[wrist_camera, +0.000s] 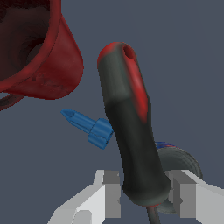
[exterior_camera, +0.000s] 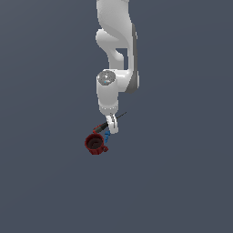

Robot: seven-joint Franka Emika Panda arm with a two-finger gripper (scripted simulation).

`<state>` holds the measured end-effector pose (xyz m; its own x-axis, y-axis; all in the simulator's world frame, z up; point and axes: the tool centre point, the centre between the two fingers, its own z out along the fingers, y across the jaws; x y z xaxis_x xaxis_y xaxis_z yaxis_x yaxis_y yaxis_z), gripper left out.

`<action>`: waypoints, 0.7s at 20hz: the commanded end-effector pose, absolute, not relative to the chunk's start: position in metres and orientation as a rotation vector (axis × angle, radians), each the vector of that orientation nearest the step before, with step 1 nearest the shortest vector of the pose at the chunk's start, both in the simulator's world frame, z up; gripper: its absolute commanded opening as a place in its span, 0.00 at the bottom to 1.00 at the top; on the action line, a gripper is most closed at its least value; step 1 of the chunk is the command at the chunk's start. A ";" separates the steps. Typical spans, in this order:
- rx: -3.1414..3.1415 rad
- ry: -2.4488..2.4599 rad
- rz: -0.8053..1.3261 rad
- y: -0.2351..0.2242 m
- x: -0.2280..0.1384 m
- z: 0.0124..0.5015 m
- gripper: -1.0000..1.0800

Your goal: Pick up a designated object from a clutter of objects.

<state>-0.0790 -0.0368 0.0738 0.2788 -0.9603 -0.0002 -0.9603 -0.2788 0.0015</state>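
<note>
The white arm hangs down the middle of the exterior view, and the gripper [exterior_camera: 111, 125] sits right at the clutter, just below the frame's centre. The screwdriver [exterior_camera: 110, 121] lies slanted there — thin dark shaft poking out toward the upper right of the gripper, red-marked handle toward the lower left, pointing at the red mug [exterior_camera: 95, 144].

In the wrist view the screwdriver [wrist_camera: 131, 127] fills the centre: a thick dark handle with red patches at its rounded end, narrowing to the thin shaft at the bottom edge of the frame. The gripper [wrist_camera: 144, 192] has one pale finger on each side of the handle's lower end — pads close beside it, small gaps visible, so whether they are actually pressing it cannot be told.

The red mug [wrist_camera: 37, 57] takes the upper left of that frame, standing upright with its opening seen at a slant. The small blue piece [wrist_camera: 87, 124] lies just behind the handle, pointed tip toward the mug. A grey round thing [wrist_camera: 181, 164] peeks out behind the handle at lower right.

Dark grey floor [exterior_camera: 182, 182] all around.
</note>
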 end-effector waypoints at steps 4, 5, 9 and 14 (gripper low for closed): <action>2.510 -1.887 0.001 -0.050 -0.067 0.108 0.00; 2.509 -1.887 0.001 -0.053 -0.064 0.116 0.00; 2.507 -1.887 0.002 -0.065 -0.052 0.151 0.00; 2.506 -1.887 0.003 -0.082 -0.037 0.195 0.00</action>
